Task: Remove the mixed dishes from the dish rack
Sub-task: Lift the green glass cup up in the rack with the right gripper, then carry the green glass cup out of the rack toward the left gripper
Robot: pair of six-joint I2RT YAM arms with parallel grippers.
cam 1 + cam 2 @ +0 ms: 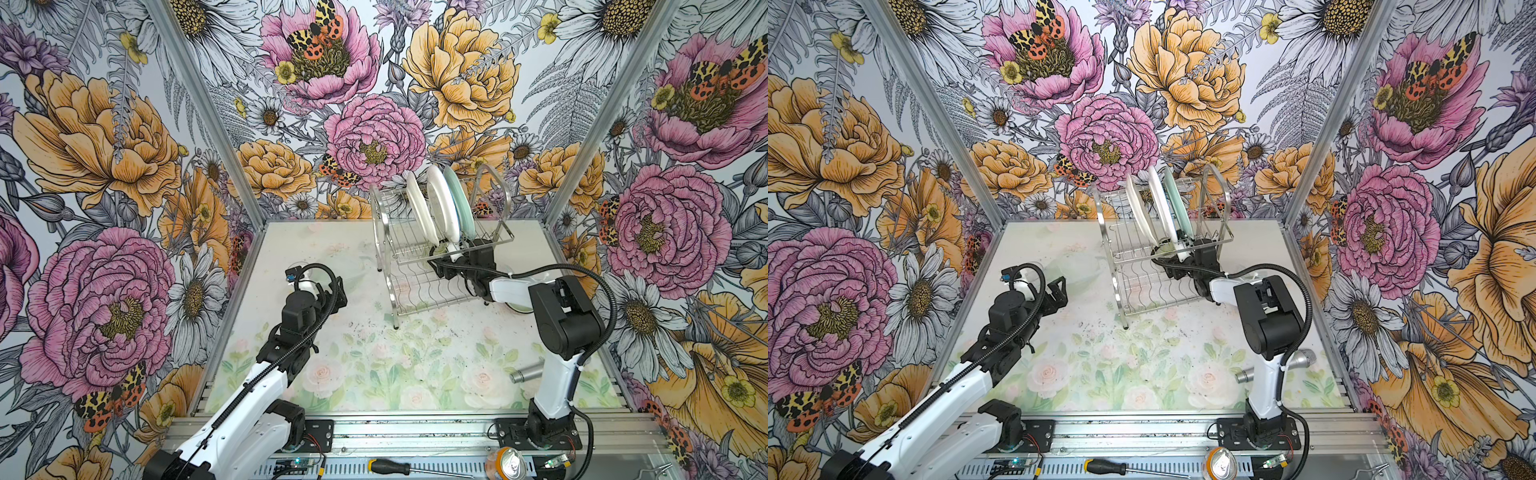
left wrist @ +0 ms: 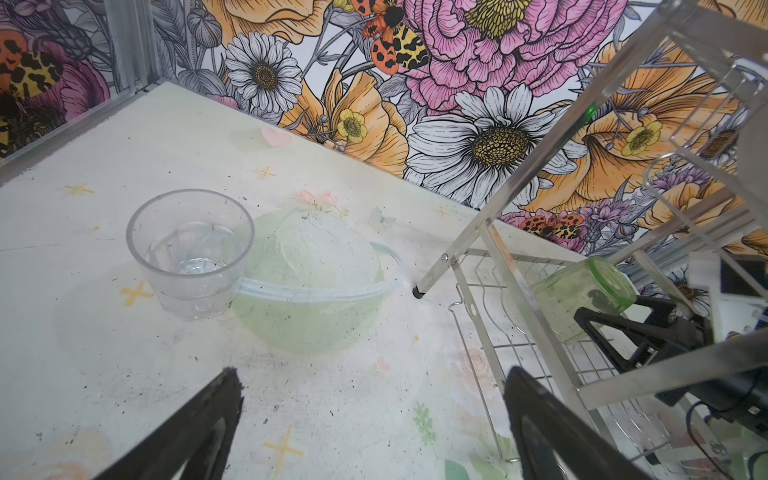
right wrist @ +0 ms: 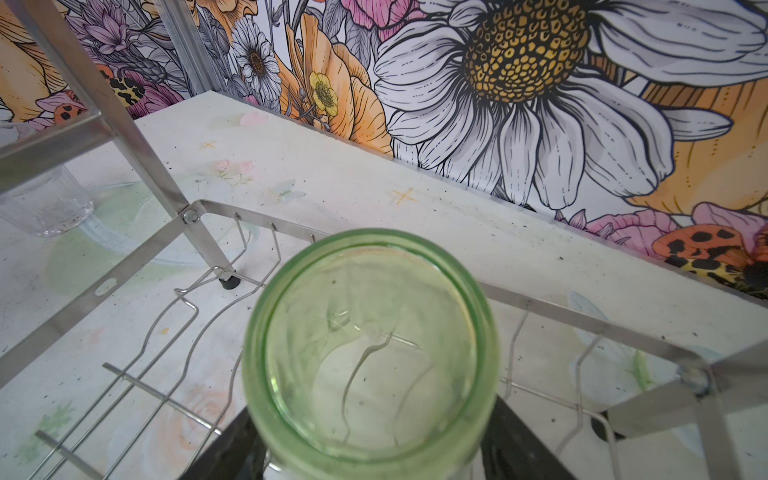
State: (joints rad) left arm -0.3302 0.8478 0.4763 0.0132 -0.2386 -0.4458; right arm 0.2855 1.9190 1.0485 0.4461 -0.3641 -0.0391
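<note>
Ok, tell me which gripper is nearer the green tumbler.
Right. The right gripper straddles the green tumbler inside the dish rack; the left gripper hangs open outside it, well clear.

Left gripper (image 2: 374, 432) hangs over the table (image 2: 104, 365), jaws spread wide, nothing between them! Ahead, clear glass (image 2: 190, 253) just beside pale green print (image 2: 307, 299); green tumbler (image 2: 582, 297) inside the dish rack (image 2: 490, 241).

Floral table (image 1: 374, 365) bears dish rack (image 1: 409, 249), grey cylinder (image 1: 527, 372), clear glass (image 2: 191, 253) (beside pale-green print (image 2: 311, 291)).

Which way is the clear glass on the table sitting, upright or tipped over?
Upright. In the left wrist view the glass stands base down on the table, open mouth up, nothing visible inside.
</note>
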